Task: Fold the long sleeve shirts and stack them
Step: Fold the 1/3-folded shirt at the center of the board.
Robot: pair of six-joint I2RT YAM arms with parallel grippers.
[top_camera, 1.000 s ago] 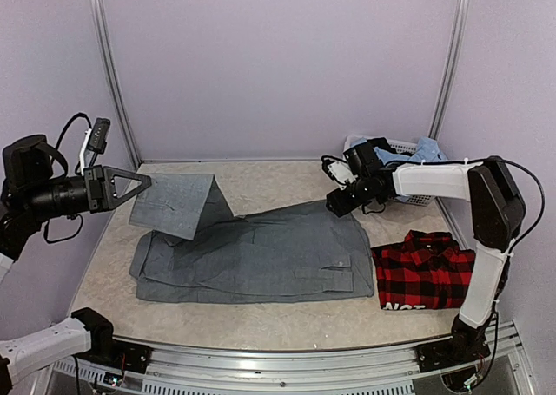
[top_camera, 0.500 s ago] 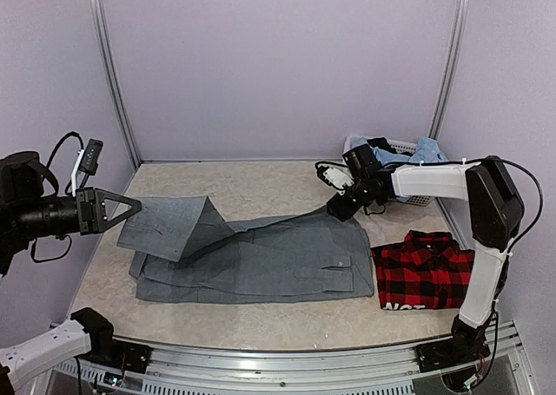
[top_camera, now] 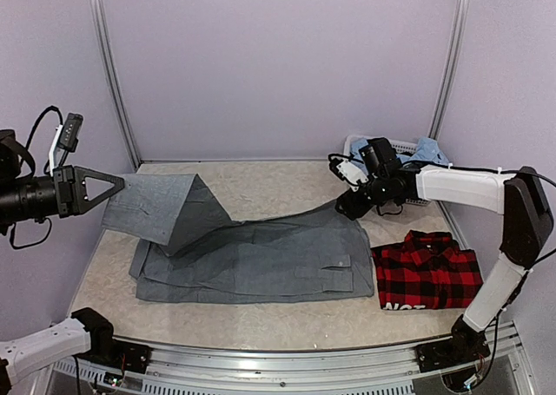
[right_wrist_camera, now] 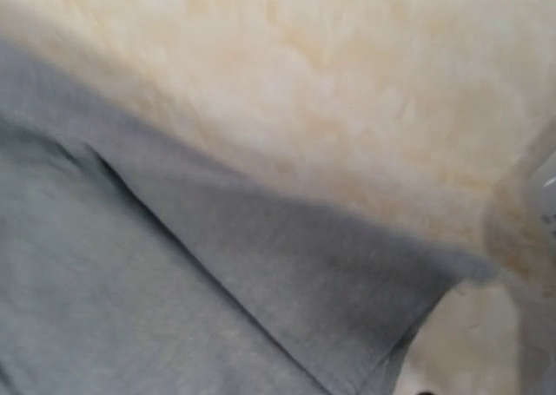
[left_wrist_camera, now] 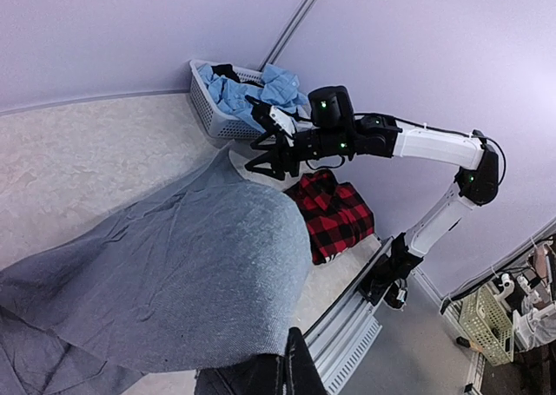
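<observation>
Grey shirt [top_camera: 261, 260] cloth is pinched in the closed left gripper [top_camera: 117, 187], which holds 1 flap lifted off the table [top_camera: 261, 182] at 9 o'clock. The rest lies spread flat across the middle. The left arm reaches in level from 9 o'clock, pointing toward 3 o'clock. The right gripper [top_camera: 346, 208] hangs with jaws apart, holding nothing, just over the shirt's corner at 2 o'clock, its forearm level from 3 o'clock. The plaid shirt [top_camera: 426, 273] lies folded at 4 o'clock, just beside the grey one.
</observation>
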